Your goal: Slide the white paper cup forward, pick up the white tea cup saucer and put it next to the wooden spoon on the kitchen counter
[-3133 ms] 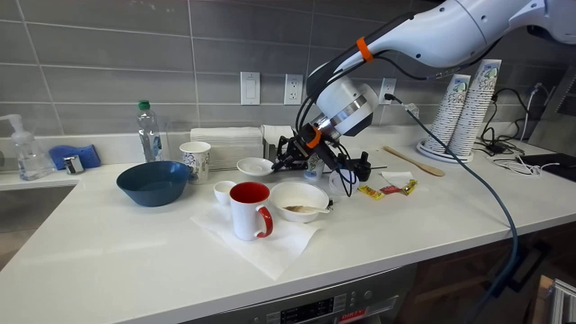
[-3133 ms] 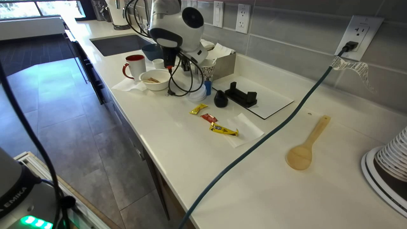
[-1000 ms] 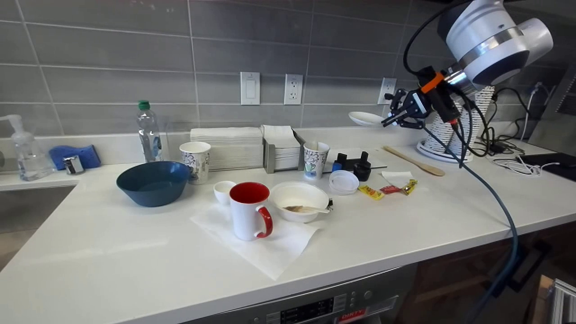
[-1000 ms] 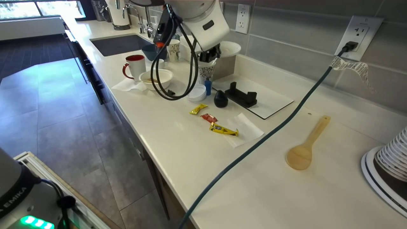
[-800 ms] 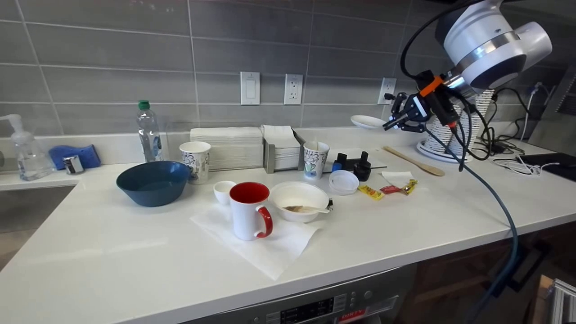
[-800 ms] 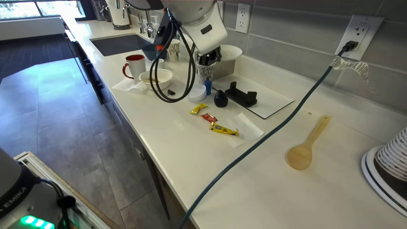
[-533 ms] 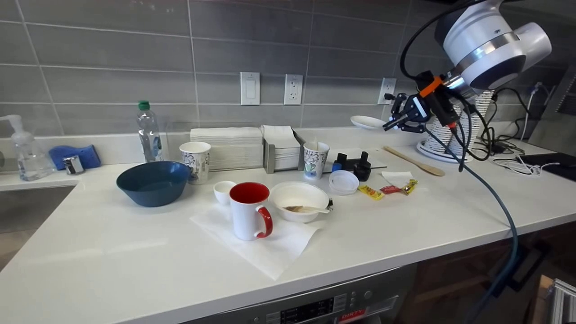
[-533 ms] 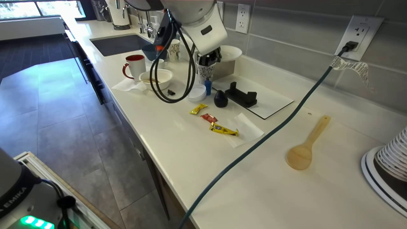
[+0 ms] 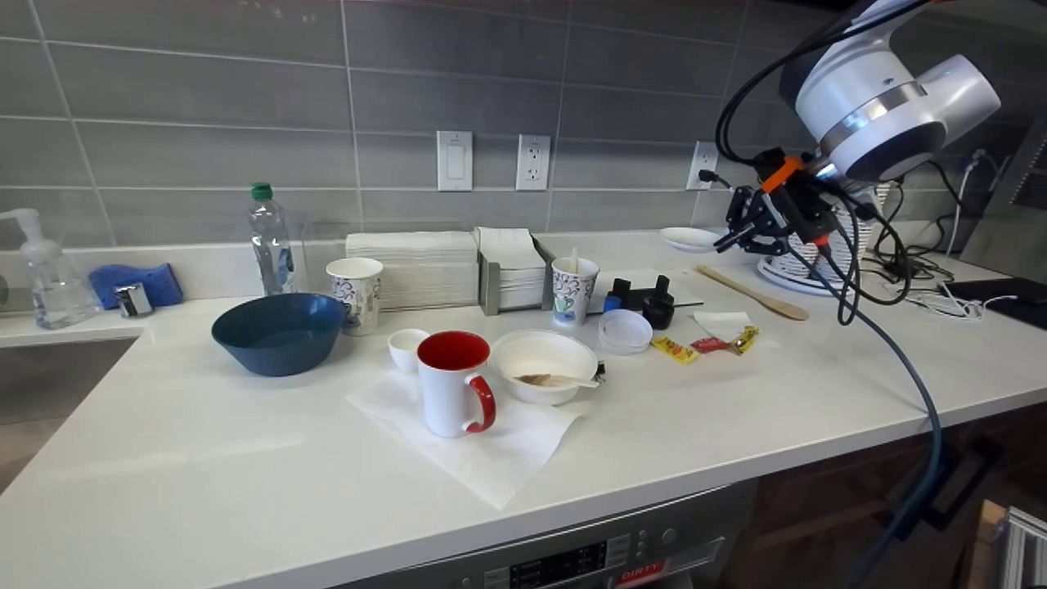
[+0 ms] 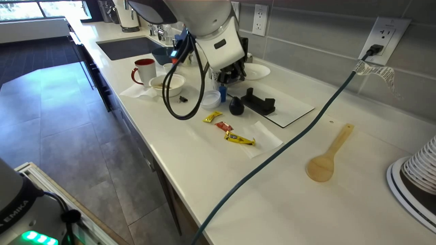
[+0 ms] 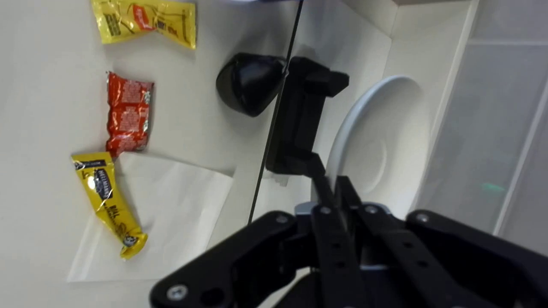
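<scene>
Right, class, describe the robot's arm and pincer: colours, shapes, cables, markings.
The arm is white and rounded, with a silver band, an orange strap and looped black cables. Its base carries EMIKA lettering and green lights. The pincer is black and angular, with silver screw heads.

In an exterior view, the wide white surface [image 9: 245, 458] is faced across its front edge, slightly above and at middle range, with the grey tiled wall [image 9: 630, 49] roughly square-on behind. In an exterior view, the surface is viewed lengthwise from above: the long pale wooden spoon [image 10: 330, 155] is shown near, the dark rectangular sink [image 10: 127, 47] far off, the wall along the right. In both exterior views, the stretch from sink to spoon is covered. In the wrist view, the surface is seen from close above, past the black two-fingered hand [image 11: 331, 182], the wall at the right. The shallow round white saucer [image 11: 381, 141] is shared by all three.
</scene>
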You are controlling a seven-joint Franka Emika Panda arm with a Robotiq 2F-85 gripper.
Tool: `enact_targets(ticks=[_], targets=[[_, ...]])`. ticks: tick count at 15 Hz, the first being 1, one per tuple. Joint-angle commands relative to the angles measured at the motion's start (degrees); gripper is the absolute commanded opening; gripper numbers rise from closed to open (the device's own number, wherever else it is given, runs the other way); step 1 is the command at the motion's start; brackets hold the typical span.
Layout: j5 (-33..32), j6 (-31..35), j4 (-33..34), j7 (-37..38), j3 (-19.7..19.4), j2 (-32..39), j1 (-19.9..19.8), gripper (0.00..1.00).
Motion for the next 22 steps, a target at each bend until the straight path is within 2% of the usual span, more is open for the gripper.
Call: enact_targets(ticks=[1, 9, 13, 18, 19, 21, 22], targets=[[2.2, 5.5, 1.6, 2.9, -0.2, 2.7, -0.3, 0.02], [13.1, 13.4, 8.1, 3.4, -0.5, 9.6, -0.3, 0.02], [16.6, 16.9, 11.2, 4.9, -0.9, 14.1, -0.5, 0.02], [18.0, 20.0, 13.1, 7.2, -1.2, 19.3, -0.1, 0.02], [14.1, 19.7, 12.5, 11.9, -4.8, 19.8, 3.4, 0.02], [13.5, 19.1, 12.7, 13.8, -6.0, 21.3, 4.4, 0.02], [12.7, 17.5, 10.7, 13.1, -6.7, 19.4, 4.7, 0.06]])
